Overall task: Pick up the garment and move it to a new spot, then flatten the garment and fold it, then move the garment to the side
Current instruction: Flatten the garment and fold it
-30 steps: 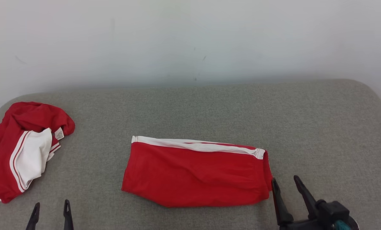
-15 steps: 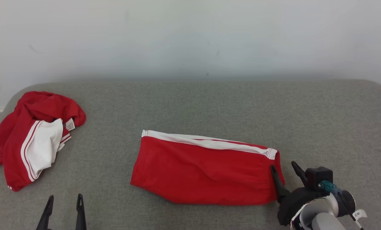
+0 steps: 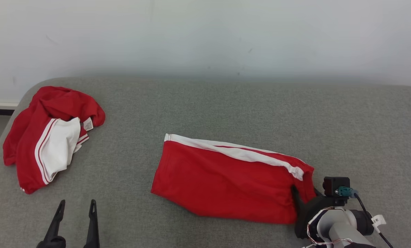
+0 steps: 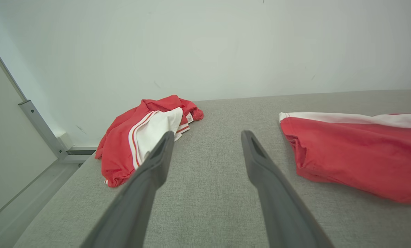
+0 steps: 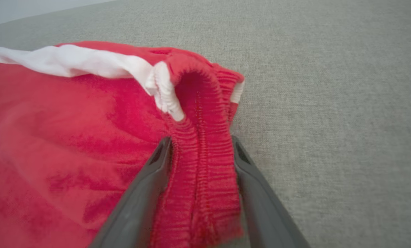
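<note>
Garment [image 3: 226, 179], red with a white stripe [image 3: 233, 151] along its far edge, is lying folded into a flat oblong on the grey worktop [image 3: 226, 103]. Judging by that shape, flattening is looking finished but folding is not, and the next step, folding the waistband end over, is looking like the one in hand. Right hand [image 5: 200, 140] is sitting at the garment's right end, low to the cloth, its two fingers [image 5: 136, 206] straddling the ribbed elastic waistband [image 5: 198, 179], one on each face. The waistband is humping up into a ridge between them and filling the gap, touching both fingers. Fingers are standing wide, so I cannot tell whether the hand is clamping the cloth yet or merely bracketing it. Choice of waistband seems sensible: it is looking like the thickest, stiffest part, with layers stacked, so a pinch there should be carrying all the layers together. Risk, as I judge it: a one-ended hold may be letting the garment's left end drag and the fold slide open. Left hand [image 3: 77, 201] is hovering released and empty, well off the garment's near-left corner, touching nothing, apparently parked out of the way. Crumpled red-and-white heap [image 3: 50, 134] is lying further left of the garment, well apart from it.
</note>
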`<state>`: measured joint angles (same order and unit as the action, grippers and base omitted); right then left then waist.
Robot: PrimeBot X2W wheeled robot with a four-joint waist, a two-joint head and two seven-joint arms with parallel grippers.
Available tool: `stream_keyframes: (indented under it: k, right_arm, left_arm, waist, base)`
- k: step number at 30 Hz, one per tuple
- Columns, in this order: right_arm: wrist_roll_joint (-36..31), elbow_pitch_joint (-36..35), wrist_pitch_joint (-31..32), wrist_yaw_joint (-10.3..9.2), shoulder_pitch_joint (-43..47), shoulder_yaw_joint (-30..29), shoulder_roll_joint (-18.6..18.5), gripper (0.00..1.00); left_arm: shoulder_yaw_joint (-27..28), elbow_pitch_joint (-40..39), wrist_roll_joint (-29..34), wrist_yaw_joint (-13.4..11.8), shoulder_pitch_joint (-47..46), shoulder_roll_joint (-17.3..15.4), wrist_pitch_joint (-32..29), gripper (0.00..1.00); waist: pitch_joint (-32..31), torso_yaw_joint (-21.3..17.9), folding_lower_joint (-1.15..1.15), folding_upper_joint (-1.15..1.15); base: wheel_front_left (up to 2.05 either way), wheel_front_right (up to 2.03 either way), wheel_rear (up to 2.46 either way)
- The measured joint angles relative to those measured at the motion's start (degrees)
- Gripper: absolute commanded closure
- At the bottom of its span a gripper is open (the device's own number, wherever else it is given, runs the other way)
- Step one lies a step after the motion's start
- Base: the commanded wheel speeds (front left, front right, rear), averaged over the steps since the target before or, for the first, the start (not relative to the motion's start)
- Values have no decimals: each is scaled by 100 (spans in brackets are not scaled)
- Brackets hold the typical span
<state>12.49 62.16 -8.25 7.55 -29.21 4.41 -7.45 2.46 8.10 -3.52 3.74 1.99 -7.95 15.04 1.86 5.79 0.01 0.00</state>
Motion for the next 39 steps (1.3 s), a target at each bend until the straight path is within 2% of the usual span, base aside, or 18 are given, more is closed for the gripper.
stream_keyframes:
  k: [1,2,5,8,15,16,19,23,26,30,34,39]
  right_arm:
    - [96,85,-18,0,-51,42,8,89]
    - [164,172,-19,0,-101,87,10,100]
    - [311,361,-85,1,-222,207,0,100]
    - [442,452,-192,1,-318,321,-163,100]
    - [731,489,-266,1,-413,566,-1095,100]
    - [836,479,-181,1,-475,635,-1348,100]
    - [1077,375,58,1,-547,753,-1524,100]
    - [1807,-126,511,1,-575,929,-1395,100]
    - [2628,-756,1022,0,-558,1046,-1254,100]
    - [3616,-1631,1699,0,-429,1195,-1249,100]
    - [4221,-2213,2158,0,-347,1284,-1187,100]
    - [4604,-2377,2548,0,-382,1291,-843,100]
  left_arm:
    - [-1,19,0,26,-3,1,0,0]
    - [2,35,0,31,-8,0,0,0]
    - [36,62,-10,74,-31,3,0,0]
    - [66,68,-8,80,-29,10,0,0]
    - [177,65,2,70,15,36,0,0]
    - [205,33,11,29,47,53,0,0]
    - [294,-10,9,0,122,67,0,0]
    - [411,-46,-2,-34,199,87,1,0]
    - [452,-64,-8,-55,280,136,0,0]
    - [483,-65,-8,-47,279,158,0,0]
    - [477,-55,-7,-36,257,197,0,0]
    - [393,-18,2,-13,171,252,0,0]
  waist:
    - [-4,20,0,0]
    - [-8,34,0,0]
    - [-31,42,0,0]
    - [-58,14,0,0]
    - [-140,-138,0,0]
    - [-158,-200,0,0]
    - [-182,-303,0,0]
    - [-212,-451,0,0]
    - [-230,-556,0,0]
    - [-232,-664,0,0]
    - [-197,-697,0,0]
    - [-165,-635,0,0]
  base:
    - [0,0,0]
    - [0,0,0]
    - [0,0,0]
    - [0,0,0]
    - [0,0,0]
    - [0,0,0]
    - [0,0,0]
    - [0,0,0]
    - [0,0,0]
    - [0,0,0]
    - [0,0,0]
    - [0,0,0]
